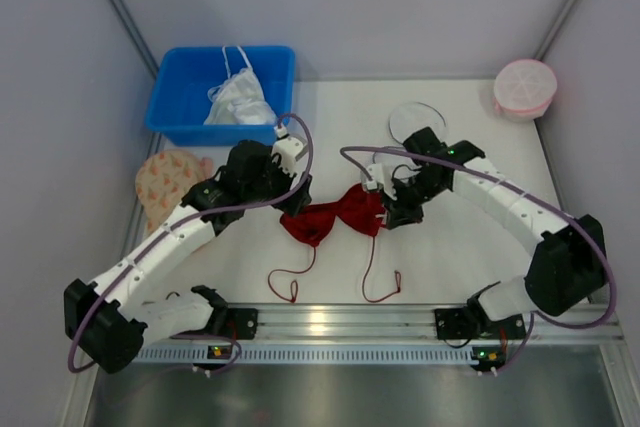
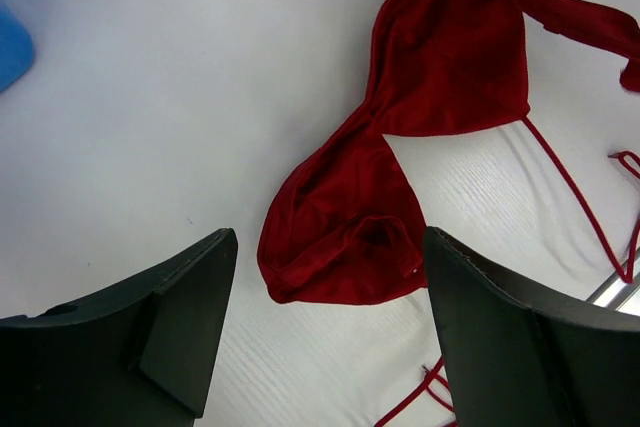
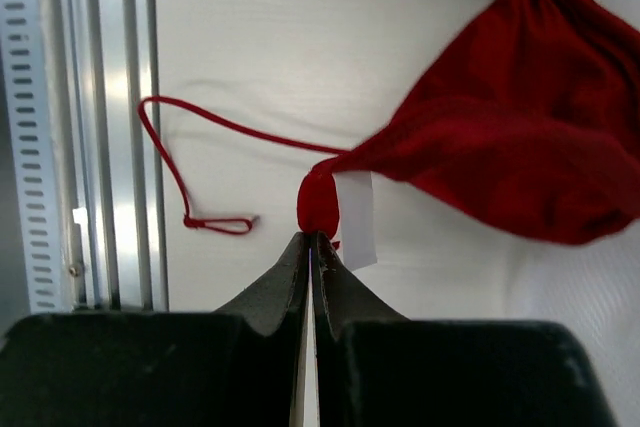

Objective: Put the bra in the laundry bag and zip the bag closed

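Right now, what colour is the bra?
The bra is dark red, clearest from the left wrist.

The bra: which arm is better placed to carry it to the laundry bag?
Right: the right end effector is shut on a corner of the bra, and the laundry bag lies beyond that arm. The left end effector is open above the other cup, empty.

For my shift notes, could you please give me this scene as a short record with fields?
bra: lying on the table, cups spread, strings trailing toward the near edge
laundry bag: beyond the right arm, bra not in it
left hand: open, fingers either side of one cup
right hand: shut, tips at a cup corner beside a white tag; grip unclear
blue bin: far left, holds a white garment
task state: bra not yet bagged
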`<state>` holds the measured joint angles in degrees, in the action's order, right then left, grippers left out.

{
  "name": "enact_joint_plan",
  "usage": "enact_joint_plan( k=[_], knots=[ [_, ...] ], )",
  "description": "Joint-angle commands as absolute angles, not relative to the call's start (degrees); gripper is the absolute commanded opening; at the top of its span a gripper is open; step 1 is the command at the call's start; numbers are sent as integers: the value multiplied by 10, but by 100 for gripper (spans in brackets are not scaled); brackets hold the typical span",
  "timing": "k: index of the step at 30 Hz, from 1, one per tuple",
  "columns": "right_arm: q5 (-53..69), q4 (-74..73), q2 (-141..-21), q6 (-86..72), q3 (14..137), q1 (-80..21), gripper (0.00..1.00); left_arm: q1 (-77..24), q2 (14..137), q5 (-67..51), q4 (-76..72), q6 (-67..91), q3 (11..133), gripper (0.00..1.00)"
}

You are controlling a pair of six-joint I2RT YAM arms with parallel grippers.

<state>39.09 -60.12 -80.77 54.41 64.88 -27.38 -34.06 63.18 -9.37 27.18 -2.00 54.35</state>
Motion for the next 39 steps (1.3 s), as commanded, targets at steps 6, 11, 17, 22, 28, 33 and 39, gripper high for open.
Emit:
enact_joint_plan(
  k=[6, 11, 17, 22, 28, 33, 39],
  knots=[
    [453, -504, -951, 412, 705, -363, 0, -296, 567, -87, 263, -11, 520, 81],
    [462, -463, -1023, 353, 746, -364, 0, -279, 533, -116, 289, -52, 500, 82],
    [456, -421, -1068, 281, 776, -379, 4, -275, 502, -106, 319, -64, 486, 82],
    [439, -445, -1073, 279, 784, -379, 30, -273, 470, -118, 335, -65, 481, 82],
    [400, -492, -1022, 302, 782, -381, 37, -272, 472, -330, 442, -246, 501, 75],
    [405, -513, -955, 289, 802, -353, 45, -292, 527, -376, 600, -437, 530, 68],
    [406, -520, -882, 277, 809, -280, 66, -452, 536, -300, 623, -621, 505, 70]
  ],
)
